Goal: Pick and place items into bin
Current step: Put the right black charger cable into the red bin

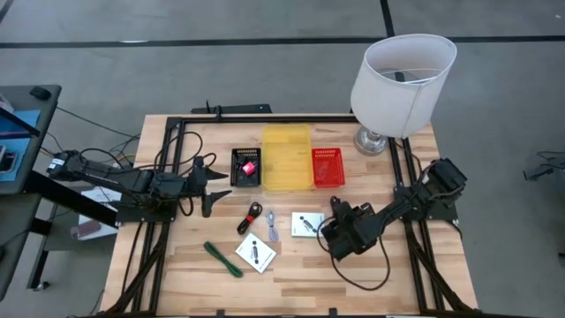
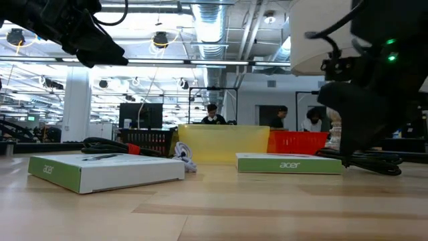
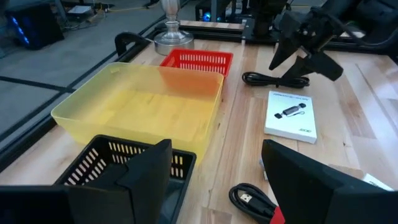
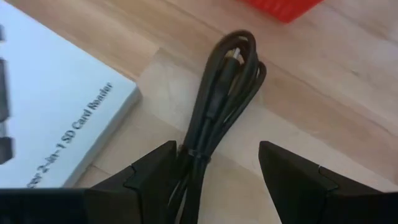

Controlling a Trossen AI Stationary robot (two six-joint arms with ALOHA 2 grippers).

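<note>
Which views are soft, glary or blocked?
Low view: ceiling lights glare, dark right gripper blocks the right side. Right wrist view: black cord sharp, red bin corner blurred. Left wrist view: own fingers soft, white box clear. High view: even, soft shadows.

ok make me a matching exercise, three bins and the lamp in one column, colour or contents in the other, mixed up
Things:
1. middle bin
2. bin nearest the lamp
3. bin nearest the left gripper
4. lamp

Descriptions:
a. black, holds a small pink thing
b. white shade
c. yellow, nothing in it
d. red

Pairs: 1-c, 2-d, 3-a, 4-b
</note>
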